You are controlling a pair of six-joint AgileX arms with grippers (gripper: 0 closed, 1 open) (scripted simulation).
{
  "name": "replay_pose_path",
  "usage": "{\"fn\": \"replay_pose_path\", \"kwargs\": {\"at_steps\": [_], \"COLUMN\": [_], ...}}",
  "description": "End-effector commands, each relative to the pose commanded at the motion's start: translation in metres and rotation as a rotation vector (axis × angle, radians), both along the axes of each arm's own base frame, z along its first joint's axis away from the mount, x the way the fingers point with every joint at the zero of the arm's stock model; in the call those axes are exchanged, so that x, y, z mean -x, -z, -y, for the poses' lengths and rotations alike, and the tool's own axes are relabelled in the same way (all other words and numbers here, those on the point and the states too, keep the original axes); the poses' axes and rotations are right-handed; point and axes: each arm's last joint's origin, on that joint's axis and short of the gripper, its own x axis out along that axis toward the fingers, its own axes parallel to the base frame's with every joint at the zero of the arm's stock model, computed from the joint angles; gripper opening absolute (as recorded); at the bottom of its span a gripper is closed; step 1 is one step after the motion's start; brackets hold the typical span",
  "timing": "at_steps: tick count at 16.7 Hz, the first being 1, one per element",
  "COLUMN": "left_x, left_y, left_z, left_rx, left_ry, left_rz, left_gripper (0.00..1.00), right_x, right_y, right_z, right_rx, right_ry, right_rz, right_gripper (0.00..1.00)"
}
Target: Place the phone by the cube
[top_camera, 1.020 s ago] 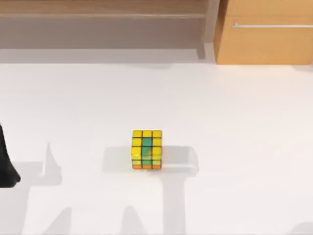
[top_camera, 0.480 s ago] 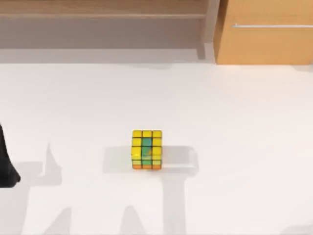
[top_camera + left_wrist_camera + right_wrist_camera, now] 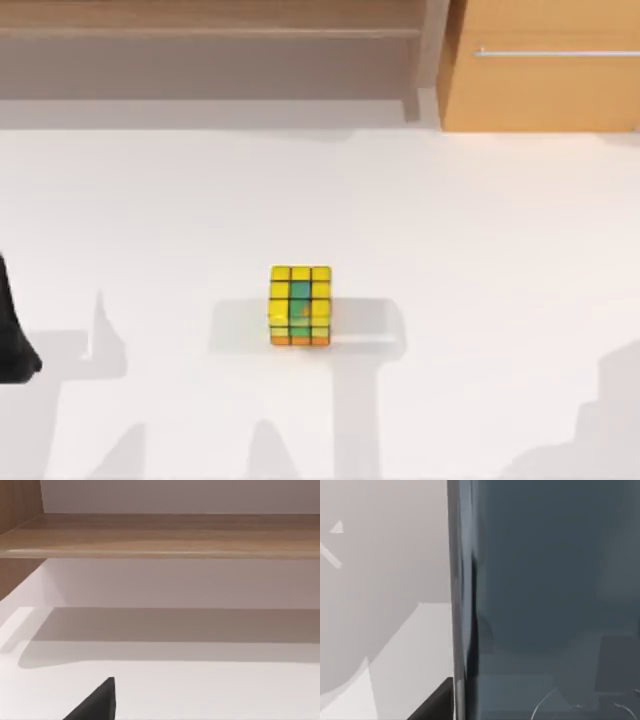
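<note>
The white table (image 3: 180,200) spreads across the top view, backed by a wooden shelf (image 3: 200,20) and a wooden cabinet (image 3: 545,80) at the far right, and the cube (image 3: 300,305) stands alone near the middle of it, resting squarely on one face with its yellow squares up. The left arm (image 3: 12,340) is parked at the table's left edge, and whether its fingers are apart or together cannot be told; a dark tip (image 3: 97,702) of it shows in the left wrist view, which looks across the bare table toward the shelf. The phone (image 3: 545,595) sits very close to the right wrist camera, its glossy blue-grey face taking up most of that picture and its silvery edge (image 3: 454,595) running straight up and down, with white table beyond it. A shadow spreads over the table's lower right corner in the top view. Whether the right gripper has hold of the phone, or how wide it stands, cannot be told. By its look the phone is thin, stiff and fairly light, with a slick face that would slide under the pads, so the long silvery edges seem the safer place to pinch it. It should be set down flat just beside the cube without nudging it.
</note>
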Motion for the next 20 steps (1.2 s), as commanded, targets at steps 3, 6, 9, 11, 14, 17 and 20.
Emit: {"fn": "replay_pose_path", "kwargs": {"at_steps": [3, 6, 9, 11, 14, 17, 20], "left_x": [0.0, 0.0, 0.0, 0.0, 0.0, 0.0, 0.0], "left_y": [0.0, 0.0, 0.0, 0.0, 0.0, 0.0, 0.0], "left_z": [0.0, 0.0, 0.0, 0.0, 0.0, 0.0, 0.0], "left_rx": [0.0, 0.0, 0.0, 0.0, 0.0, 0.0, 0.0], "left_ry": [0.0, 0.0, 0.0, 0.0, 0.0, 0.0, 0.0], "left_rz": [0.0, 0.0, 0.0, 0.0, 0.0, 0.0, 0.0], "left_gripper": [1.0, 1.0, 1.0, 1.0, 1.0, 1.0, 1.0], "right_x": [-0.03, -0.062, -0.088, -0.101, -0.113, -0.117, -0.114], "right_y": [-0.022, -0.041, -0.054, -0.057, -0.057, -0.052, -0.044], "right_z": [-0.016, -0.045, -0.084, -0.114, -0.161, -0.208, -0.249], "right_rx": [-0.005, -0.038, -0.084, -0.115, -0.15, -0.163, -0.156], "right_ry": [0.047, 0.102, 0.161, 0.202, 0.265, 0.321, 0.369], "right_rz": [0.066, 0.11, 0.12, 0.106, 0.066, 0.015, -0.03], "right_gripper": [0.0, 0.0, 0.0, 0.0, 0.0, 0.0, 0.0]}}
